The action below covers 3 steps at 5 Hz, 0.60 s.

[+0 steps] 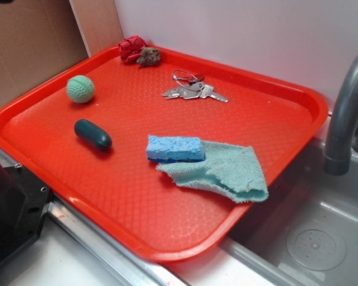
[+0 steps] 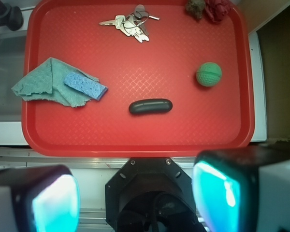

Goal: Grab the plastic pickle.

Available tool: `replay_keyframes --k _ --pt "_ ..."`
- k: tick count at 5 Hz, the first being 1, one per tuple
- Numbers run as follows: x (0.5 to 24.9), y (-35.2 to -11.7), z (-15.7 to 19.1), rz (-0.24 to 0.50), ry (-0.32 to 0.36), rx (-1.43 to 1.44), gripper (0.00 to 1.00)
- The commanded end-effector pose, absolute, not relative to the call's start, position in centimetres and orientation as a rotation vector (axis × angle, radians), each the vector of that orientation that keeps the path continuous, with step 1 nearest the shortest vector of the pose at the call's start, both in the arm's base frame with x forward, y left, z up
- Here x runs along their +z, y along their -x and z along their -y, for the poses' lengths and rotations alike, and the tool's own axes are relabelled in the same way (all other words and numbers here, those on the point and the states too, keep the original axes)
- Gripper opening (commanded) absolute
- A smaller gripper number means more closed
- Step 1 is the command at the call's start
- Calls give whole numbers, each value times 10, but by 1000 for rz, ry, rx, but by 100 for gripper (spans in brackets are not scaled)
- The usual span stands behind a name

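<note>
The plastic pickle (image 1: 93, 134) is a dark teal capsule lying on the left middle of the red tray (image 1: 167, 196). In the wrist view the pickle (image 2: 151, 106) lies crosswise near the tray's centre. My gripper (image 2: 135, 198) is high above the robot base, short of the tray's near edge, with its jaws wide apart and nothing between them. Its teal pads (image 2: 55, 203) show at the bottom corners of the wrist view. The gripper itself is out of the exterior view.
A light green knitted ball (image 1: 80, 89), a blue sponge (image 1: 175, 148) on a teal cloth (image 1: 227, 173), keys (image 1: 194, 89) and a red and brown wad (image 1: 137, 50) lie on the tray. A sink with a grey tap (image 1: 346, 113) is on the right. The black robot base (image 1: 12, 208) is at the left.
</note>
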<state>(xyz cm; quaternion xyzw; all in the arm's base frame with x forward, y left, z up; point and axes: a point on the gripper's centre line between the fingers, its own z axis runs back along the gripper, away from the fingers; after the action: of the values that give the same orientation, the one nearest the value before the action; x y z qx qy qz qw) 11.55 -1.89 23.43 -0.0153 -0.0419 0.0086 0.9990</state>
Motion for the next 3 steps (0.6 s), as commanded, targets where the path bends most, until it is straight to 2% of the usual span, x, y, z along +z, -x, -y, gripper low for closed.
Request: replay_keyframes --k 1,2,3 --pt "234 -116 19 84 31 17 100" --pt "184 -155 22 -57 -95 156 100" --pt "145 -193 18 48 -54 408 100"
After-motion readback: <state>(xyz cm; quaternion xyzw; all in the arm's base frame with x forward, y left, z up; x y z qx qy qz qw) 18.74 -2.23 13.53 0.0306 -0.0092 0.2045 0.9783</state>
